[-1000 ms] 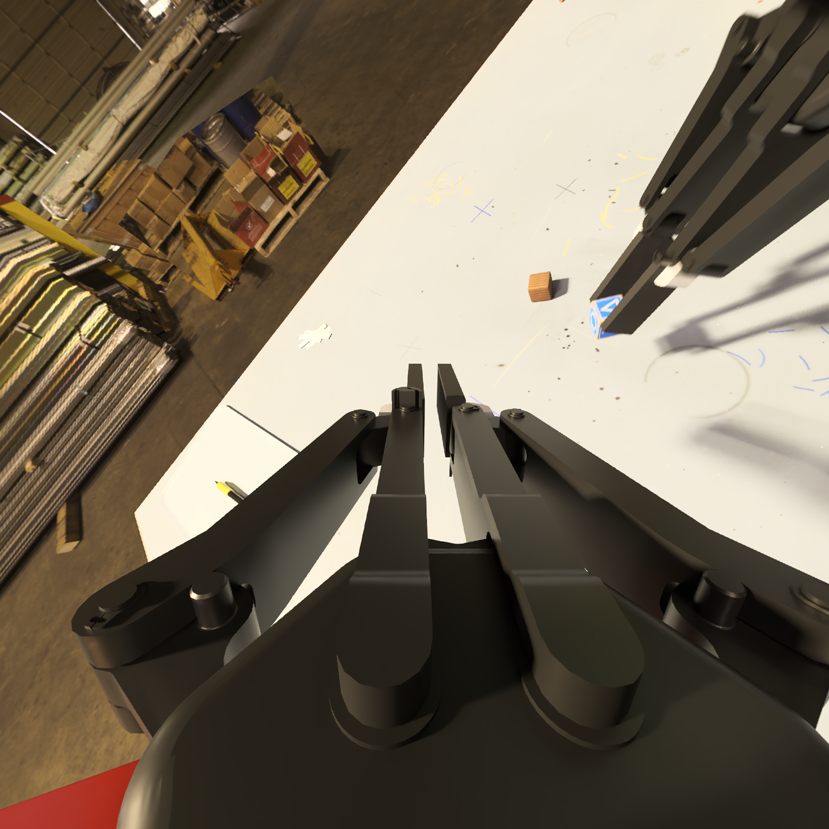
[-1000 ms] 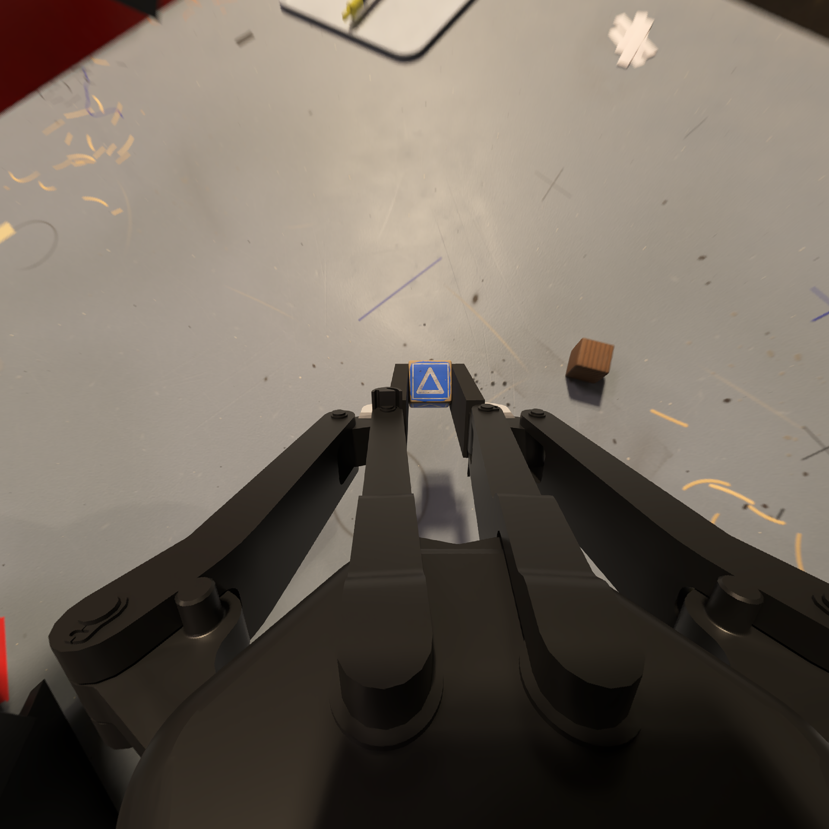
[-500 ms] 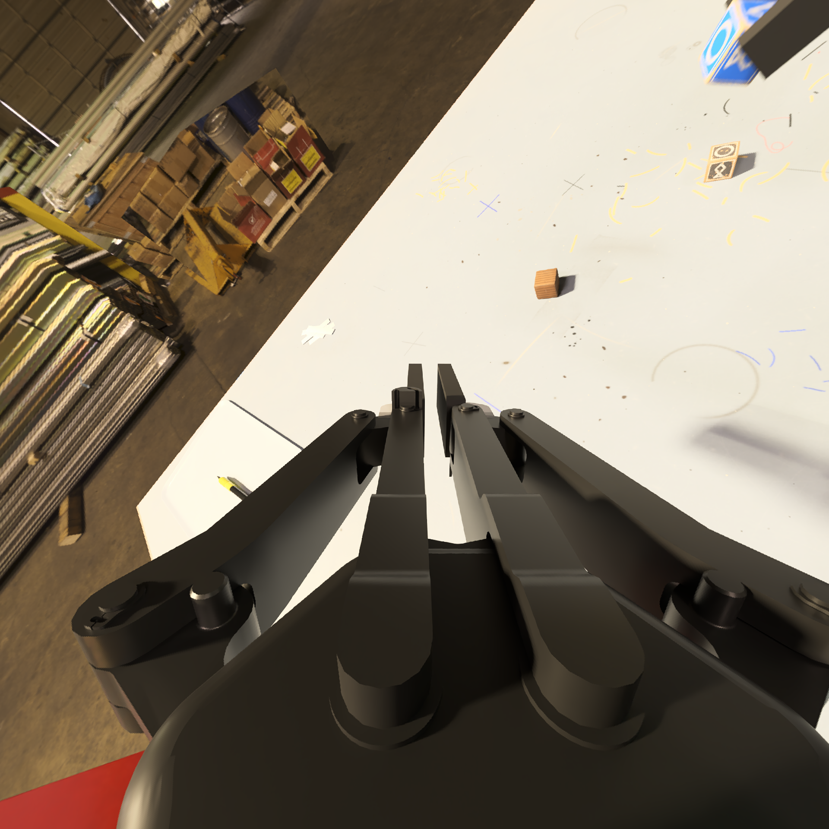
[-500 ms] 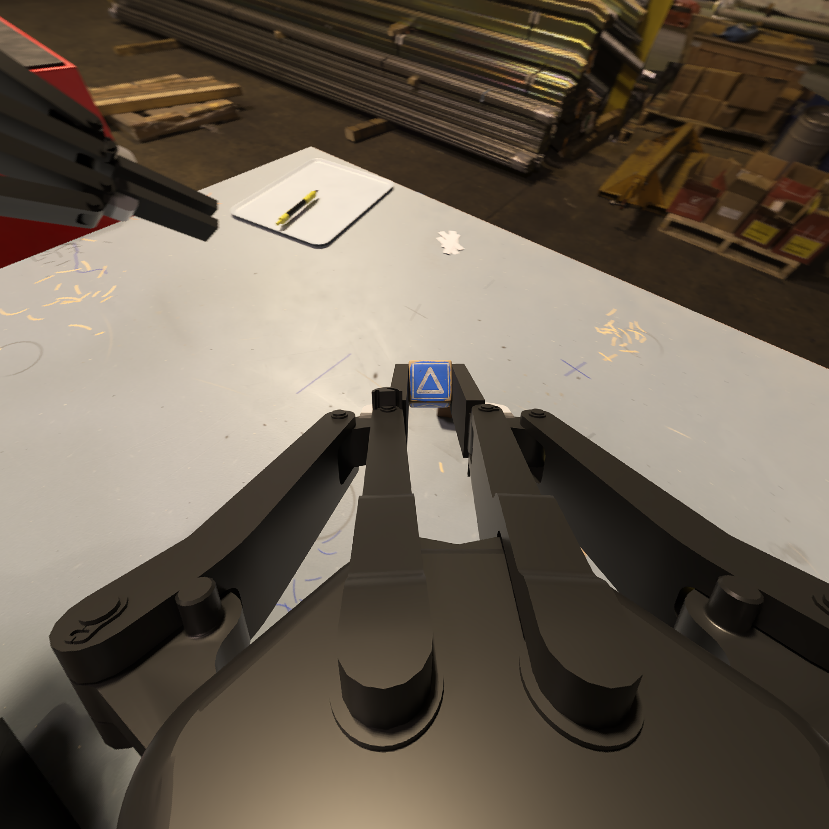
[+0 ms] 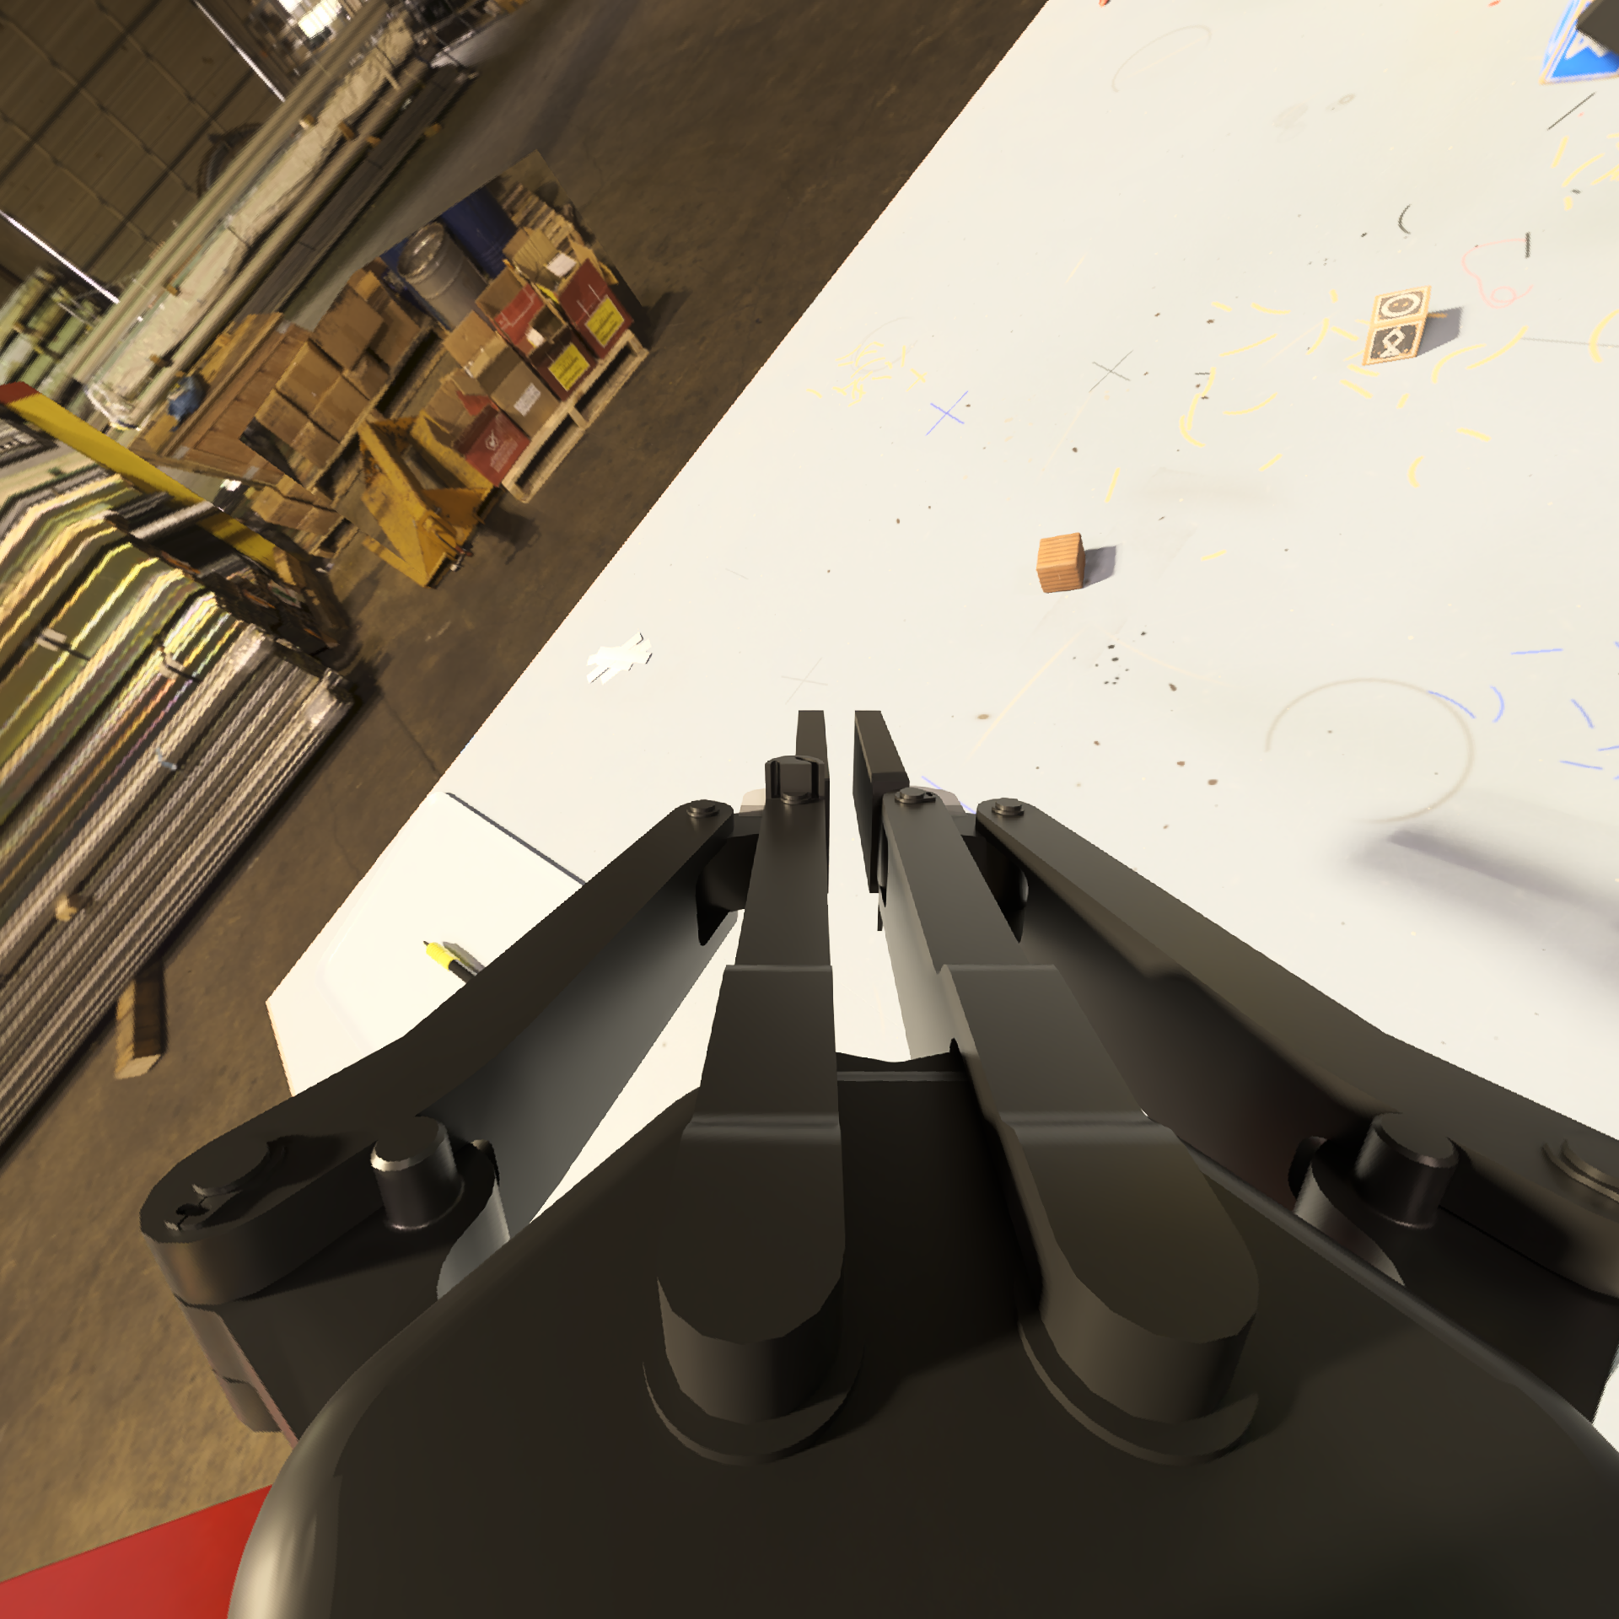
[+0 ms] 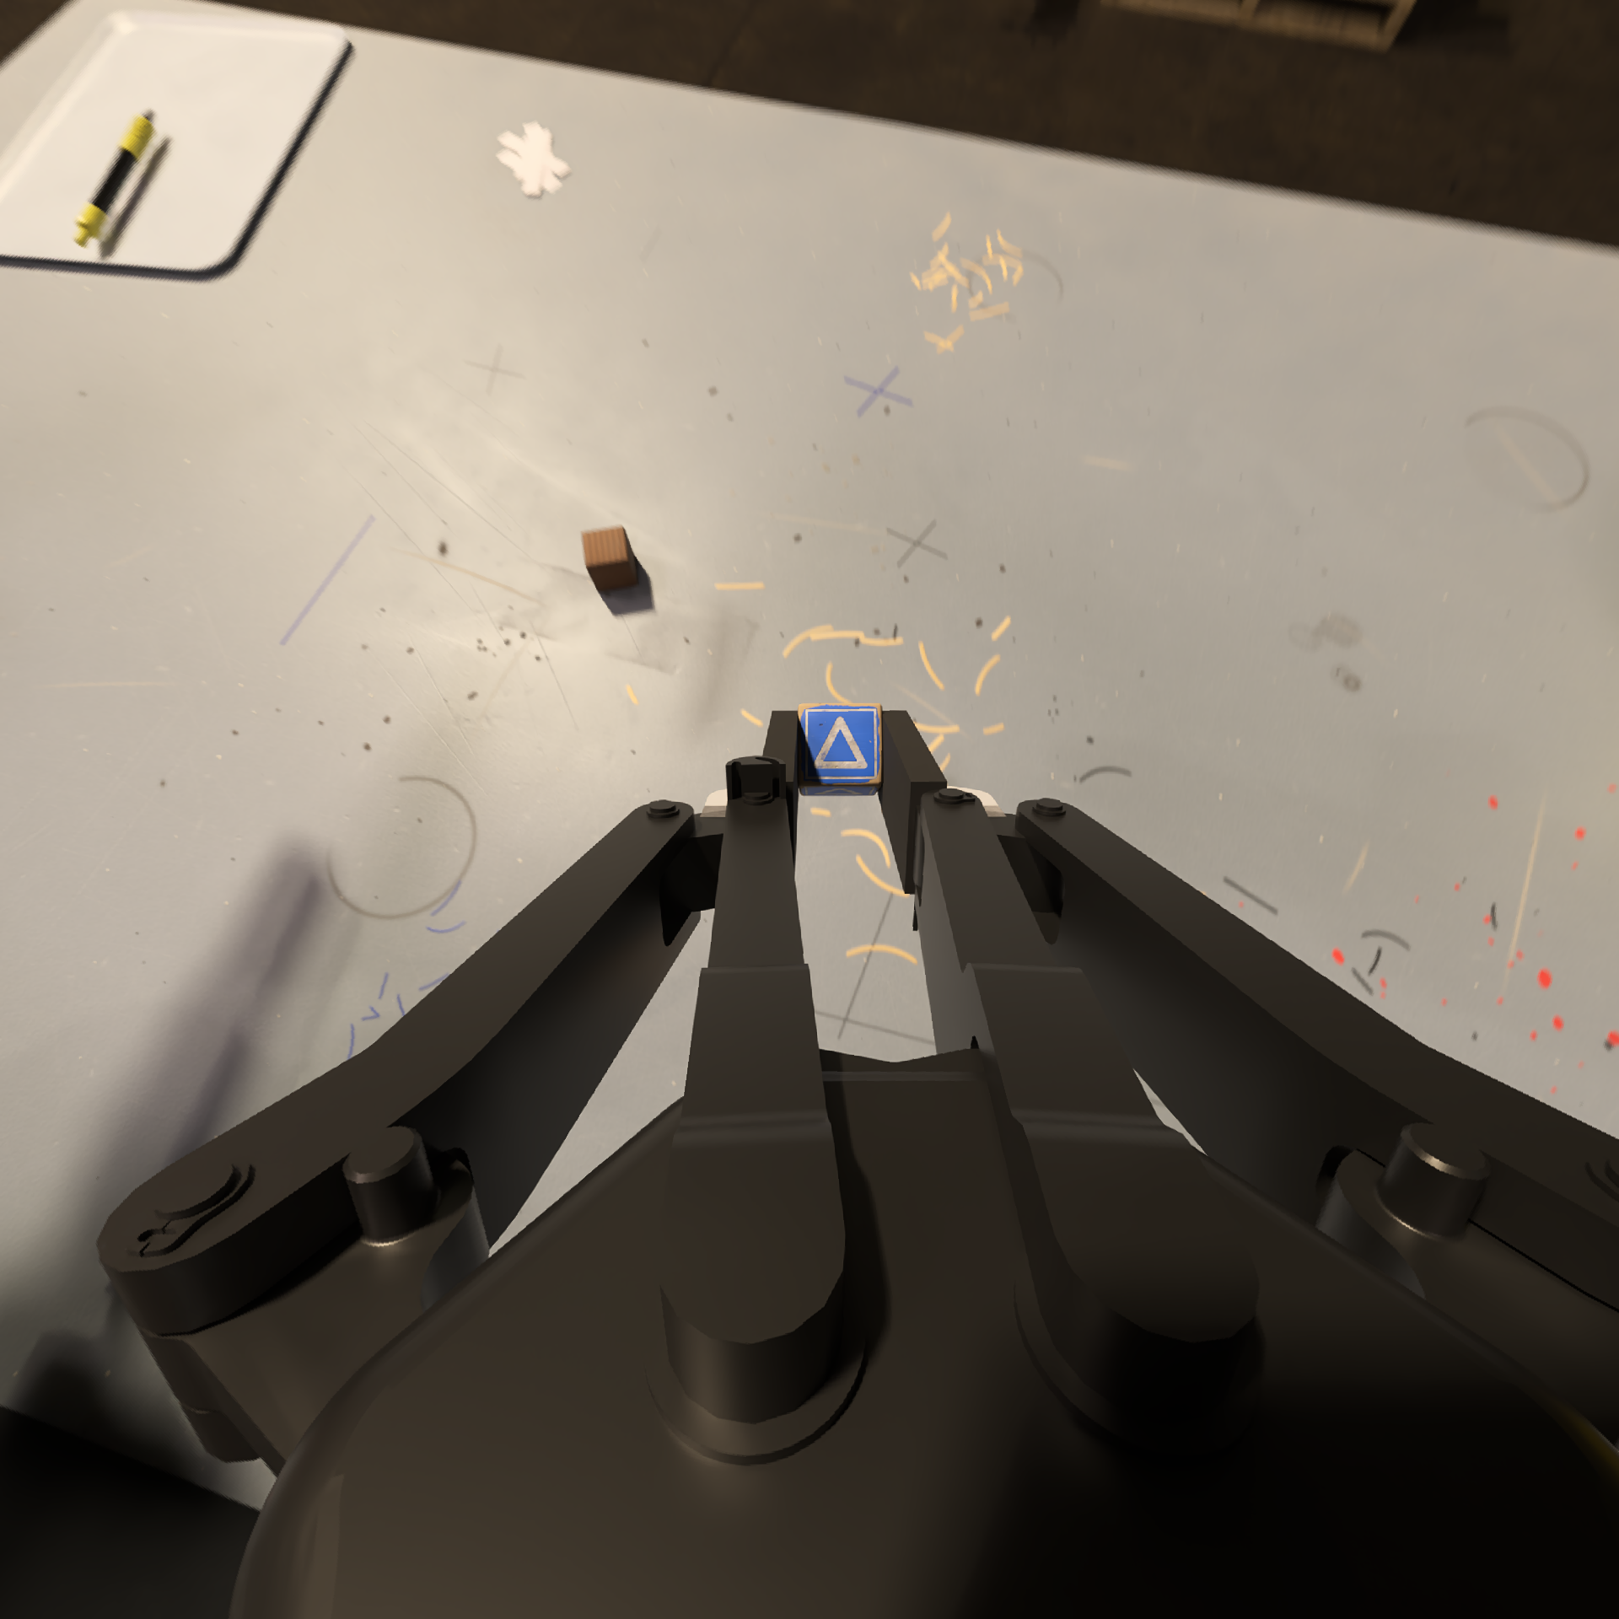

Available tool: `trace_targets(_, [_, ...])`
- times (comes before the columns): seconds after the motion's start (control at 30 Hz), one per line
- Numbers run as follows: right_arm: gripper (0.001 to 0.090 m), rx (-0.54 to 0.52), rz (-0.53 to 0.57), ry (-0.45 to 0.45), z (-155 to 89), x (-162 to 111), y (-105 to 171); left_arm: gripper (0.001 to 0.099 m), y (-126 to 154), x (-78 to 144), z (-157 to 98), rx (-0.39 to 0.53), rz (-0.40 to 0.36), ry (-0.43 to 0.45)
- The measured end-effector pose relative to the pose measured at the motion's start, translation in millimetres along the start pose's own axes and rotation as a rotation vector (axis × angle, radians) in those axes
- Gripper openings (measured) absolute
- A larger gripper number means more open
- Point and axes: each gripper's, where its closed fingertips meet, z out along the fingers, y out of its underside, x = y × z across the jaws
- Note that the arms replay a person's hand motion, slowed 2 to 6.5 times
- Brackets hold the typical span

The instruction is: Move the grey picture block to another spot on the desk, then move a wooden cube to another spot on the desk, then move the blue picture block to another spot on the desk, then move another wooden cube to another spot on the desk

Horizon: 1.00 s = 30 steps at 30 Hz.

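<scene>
Setting: warehouse floor with pallets of boxes (image 5: pixel 526 350) and racks of metal stock (image 5: pixel 131 701) beyond the edge of my pale desk (image 6: pixel 263 438), which is scuffed with pen crosses, rings and orange flecks
Blue picture block: it sits between the fingertips of my right gripper (image 6: pixel 839 746), triangle face toward the camera; the blue picture block (image 6: pixel 839 745) looks lifted clear of the desk, since marks show beneath it, so I judge this is the carry stage of the third move
Right gripper: closed onto the block's two side faces, jaws only as wide as the block; a side grip keeps the base free for setting it down flat
Seen from the other camera: a blue corner shows at the top right edge of the left wrist view (image 5: pixel 1577 53)
Wooden cube: one wooden cube (image 6: pixel 607 557) rests alone on the desk, ahead and left of the carried block, well apart; I see only this one
Grey picture block: it rests on the desk (image 5: pixel 1395 326) among orange flecks, far from my left arm
Left gripper: my left gripper (image 5: pixel 838 731) holds nothing, fingers nearly together with a thin gap; it hangs near the desk's edge, I think parked out of the right arm's path
Tray: white tray (image 6: pixel 289 175) with a yellow-and-black pen (image 6: pixel 114 180) at the desk's corner, clear of the work
Risk: setting down too near the cube could nudge it
</scene>
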Motion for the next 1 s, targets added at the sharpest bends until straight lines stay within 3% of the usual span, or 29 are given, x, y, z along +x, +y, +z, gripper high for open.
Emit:
trace_targets(0.5, [0.0250, -0.180, 0.103, -0.047, 50, 31, 84, 0.0092, 0, 3, 2, -0.008, 0.006, 0.001])
trace_targets(1.0, [0.0250, -0.253, 0.088, -0.027, 69, 34, 113, 0.0092, 2, 7, 8, -0.030, 0.022, 0.007])
